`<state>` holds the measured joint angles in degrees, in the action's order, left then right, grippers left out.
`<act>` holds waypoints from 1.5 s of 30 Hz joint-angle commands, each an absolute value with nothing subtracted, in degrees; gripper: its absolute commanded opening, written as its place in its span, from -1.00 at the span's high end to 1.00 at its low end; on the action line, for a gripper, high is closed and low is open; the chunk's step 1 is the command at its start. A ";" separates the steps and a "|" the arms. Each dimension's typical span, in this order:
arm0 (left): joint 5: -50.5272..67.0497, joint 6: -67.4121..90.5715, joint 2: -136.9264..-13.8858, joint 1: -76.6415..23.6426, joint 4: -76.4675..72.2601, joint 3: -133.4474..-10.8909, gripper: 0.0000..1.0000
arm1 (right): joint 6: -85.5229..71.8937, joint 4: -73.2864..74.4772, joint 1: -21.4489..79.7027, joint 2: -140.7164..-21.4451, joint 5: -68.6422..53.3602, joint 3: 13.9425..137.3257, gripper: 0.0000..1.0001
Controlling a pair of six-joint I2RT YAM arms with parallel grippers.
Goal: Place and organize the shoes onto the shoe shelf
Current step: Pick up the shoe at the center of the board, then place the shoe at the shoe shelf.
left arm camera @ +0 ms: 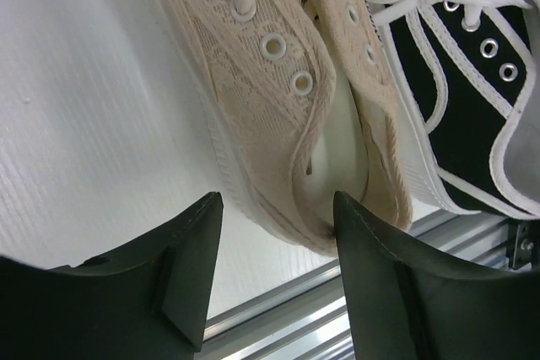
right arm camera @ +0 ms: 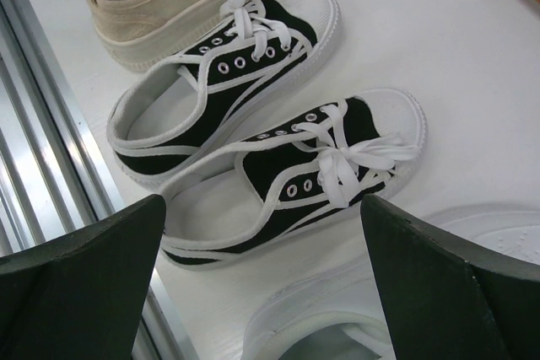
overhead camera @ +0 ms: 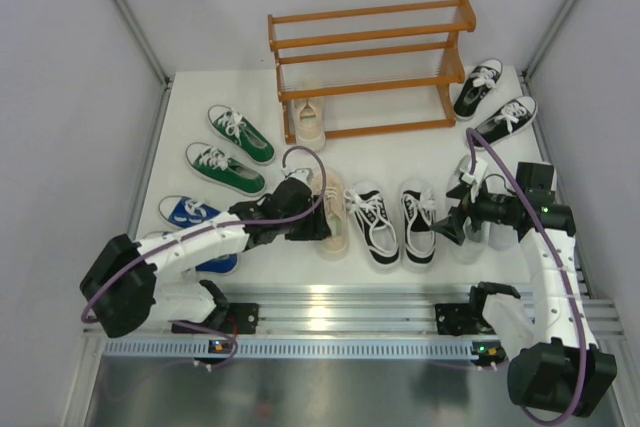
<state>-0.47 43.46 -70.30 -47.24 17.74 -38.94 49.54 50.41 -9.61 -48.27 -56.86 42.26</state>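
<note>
The orange-brown shoe shelf (overhead camera: 370, 52) stands at the back. One beige shoe (overhead camera: 307, 119) sits at its lowest tier on the left. The other beige shoe (overhead camera: 331, 215) lies on the table. My left gripper (overhead camera: 298, 221) is open at its heel. In the left wrist view the gripper (left arm camera: 277, 201) straddles the heel's left wall (left arm camera: 278, 166), one finger outside and one at the opening. My right gripper (overhead camera: 455, 225) is open and empty over an all-white shoe (right arm camera: 337, 326). A black pair (right arm camera: 278, 158) lies just beyond it.
Two green shoes (overhead camera: 232, 150) and two blue shoes (overhead camera: 190, 212) lie at the left, one blue shoe partly under my left arm. A second black pair (overhead camera: 495, 102) lies right of the shelf. A metal rail (overhead camera: 340, 302) runs along the near edge.
</note>
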 commanded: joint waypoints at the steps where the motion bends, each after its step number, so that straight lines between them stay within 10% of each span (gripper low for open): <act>1: -5.52 44.91 -73.47 -48.25 14.68 -42.71 -0.20 | 51.06 49.39 -10.02 -47.90 -58.18 42.89 -0.99; 7: -14.05 45.70 -77.08 -50.71 14.50 -43.86 0.06 | 51.50 49.66 -10.02 -47.64 -58.36 42.89 -0.99; 11: -14.07 45.00 -78.31 -51.50 12.66 -44.03 1.00 | 54.57 51.76 -10.02 -47.72 -60.45 42.89 -0.99; 18: -11.61 42.72 -74.80 -52.12 12.22 -47.02 1.00 | 104.75 84.51 -6.61 -52.89 -70.32 46.66 -0.99; 27: -12.56 41.84 -71.63 -53.44 12.83 -52.38 1.00 | 93.80 76.92 13.17 -59.15 -66.36 59.76 -0.97; 45: -14.95 32.34 -91.58 -44.12 13.97 -75.23 1.00 | 67.67 54.49 8.36 -43.51 -64.86 43.59 -0.99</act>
<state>-16.86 33.89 -91.61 -45.39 18.24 -70.96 69.56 57.23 10.85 -44.51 -62.24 43.86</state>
